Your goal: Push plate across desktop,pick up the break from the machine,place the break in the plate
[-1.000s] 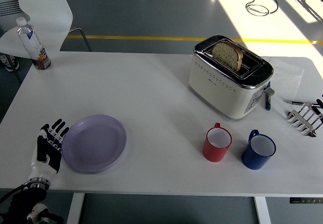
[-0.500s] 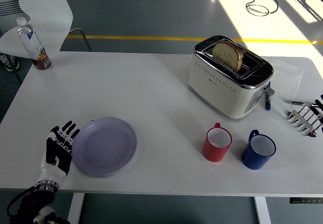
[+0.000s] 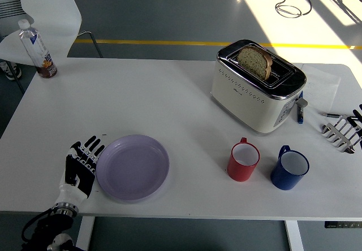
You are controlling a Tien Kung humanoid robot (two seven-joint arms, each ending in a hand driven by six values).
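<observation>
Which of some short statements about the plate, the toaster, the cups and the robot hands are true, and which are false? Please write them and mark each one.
1. The left hand is at the left rim of the purple plate. True.
2. The plate already holds a slice of bread. False: the plate is bare; the bread stands in a slot of the toaster.
3. The red cup stands to the left of the blue cup. True.
4. The right hand is grasping the bread. False: it is at the table's right edge, far from the toaster.
5. The bottle lies on its side beside the cups. False: it stands upright at the far left corner.
</observation>
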